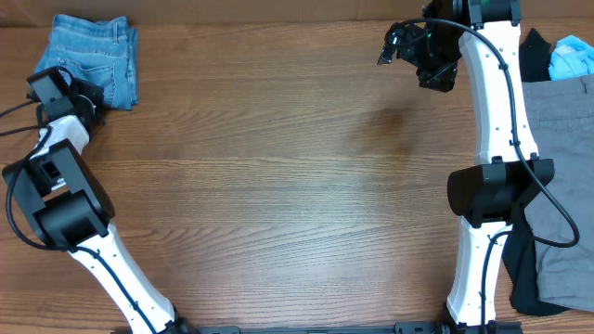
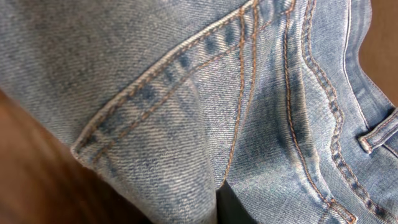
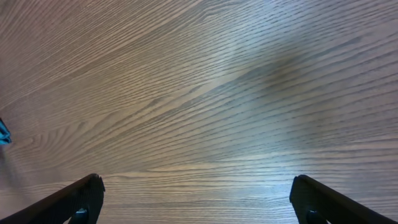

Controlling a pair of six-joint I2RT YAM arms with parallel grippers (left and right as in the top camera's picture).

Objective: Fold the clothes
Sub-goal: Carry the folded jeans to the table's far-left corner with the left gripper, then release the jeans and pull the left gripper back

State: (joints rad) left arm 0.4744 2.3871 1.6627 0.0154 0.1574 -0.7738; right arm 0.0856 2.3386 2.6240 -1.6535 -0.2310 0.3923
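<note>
Looking down from overhead, the jeans (image 1: pixel 93 57) sit folded into a compact bundle at the far left corner of the table (image 1: pixel 278 186). The left gripper (image 1: pixel 90 100) is right at the near edge of that bundle, tucked against the denim, but it's just a small dark shape from up there. The left wrist view doesn't help much either: it's filled almost entirely with light blue denim, showing a back pocket (image 2: pixel 186 118) with orange stitching and a belt loop (image 2: pixel 379 134) over at the right edge. Only the fingertips show at the bottom of that view, so I honestly can't tell how its jaws stand or whether they've got any fabric.

The right gripper (image 1: pixel 397 42) is way over at the far right side, well apart from the jeans. In its wrist view the two fingers (image 3: pixel 78 200) are spread wide with only bare wood grain between them, so it's gaping and has hold of nothing.

At the right edge of the table there's a pair of grey trousers (image 1: pixel 561 167), a black garment (image 1: pixel 529 278) partly under them, and a bright light blue cloth (image 1: pixel 571 57) at the far right corner.
</note>
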